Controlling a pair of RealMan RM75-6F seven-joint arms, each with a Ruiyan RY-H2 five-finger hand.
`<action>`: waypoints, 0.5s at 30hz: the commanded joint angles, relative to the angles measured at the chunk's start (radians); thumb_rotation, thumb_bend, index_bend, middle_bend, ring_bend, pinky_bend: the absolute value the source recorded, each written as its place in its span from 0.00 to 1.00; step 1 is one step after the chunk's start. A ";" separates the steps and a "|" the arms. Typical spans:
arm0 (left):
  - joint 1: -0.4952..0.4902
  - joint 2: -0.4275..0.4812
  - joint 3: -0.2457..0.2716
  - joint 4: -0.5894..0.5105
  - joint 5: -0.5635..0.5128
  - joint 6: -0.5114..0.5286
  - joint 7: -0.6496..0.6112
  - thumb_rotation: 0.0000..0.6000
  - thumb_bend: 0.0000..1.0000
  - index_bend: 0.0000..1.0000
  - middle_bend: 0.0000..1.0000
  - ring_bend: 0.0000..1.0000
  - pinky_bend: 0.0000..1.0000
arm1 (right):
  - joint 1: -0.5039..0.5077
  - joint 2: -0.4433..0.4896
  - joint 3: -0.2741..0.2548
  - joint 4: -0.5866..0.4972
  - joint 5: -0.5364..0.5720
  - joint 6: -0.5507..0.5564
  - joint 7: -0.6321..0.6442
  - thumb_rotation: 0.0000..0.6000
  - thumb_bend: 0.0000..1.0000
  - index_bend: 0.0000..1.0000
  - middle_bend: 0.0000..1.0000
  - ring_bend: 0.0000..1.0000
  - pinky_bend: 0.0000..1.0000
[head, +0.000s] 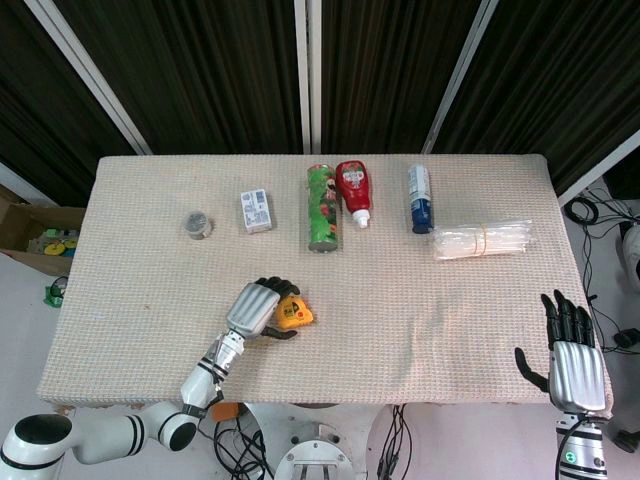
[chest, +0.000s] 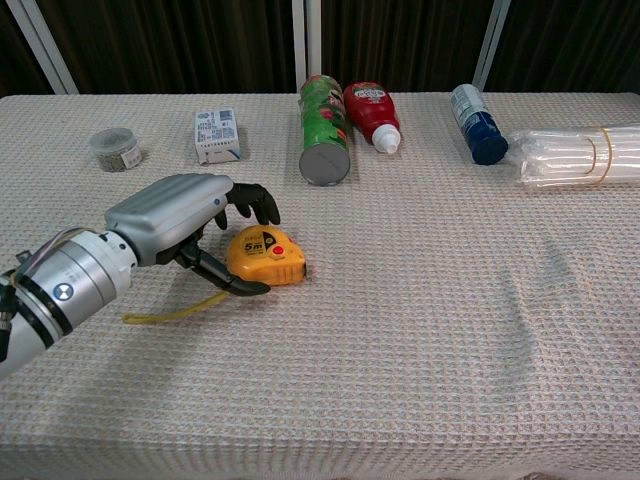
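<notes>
the table (chest: 420, 330) carried the yellow tape measure (chest: 265, 256) near its front left. my left hand (chest: 175, 215) arched around the tape measure, fingers curled at its far side, thumb (chest: 225, 280) against its near side, not clamped. my right hand (head: 577, 365) hung off the table's front right corner, fingers apart, holding nothing.

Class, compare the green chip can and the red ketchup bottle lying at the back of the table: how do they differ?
The green chip can is a straight cylinder; the red ketchup bottle tapers to a white cap. The can is longer and reaches nearer the table's front than the bottle. Both lie on their sides, side by side.
</notes>
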 joint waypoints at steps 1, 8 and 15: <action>-0.001 -0.004 -0.002 0.007 0.000 0.003 -0.005 0.72 0.05 0.37 0.37 0.32 0.43 | 0.000 -0.001 -0.001 0.001 0.000 -0.001 0.000 1.00 0.27 0.00 0.00 0.00 0.00; -0.004 -0.012 -0.001 0.019 -0.009 -0.004 -0.013 0.87 0.08 0.40 0.40 0.35 0.47 | 0.000 -0.003 -0.002 0.004 0.003 -0.004 0.001 1.00 0.28 0.00 0.00 0.00 0.00; -0.004 -0.018 -0.005 0.025 -0.004 0.010 -0.042 1.00 0.18 0.43 0.42 0.40 0.52 | -0.001 -0.002 -0.003 0.003 0.003 -0.004 0.001 1.00 0.28 0.00 0.00 0.00 0.00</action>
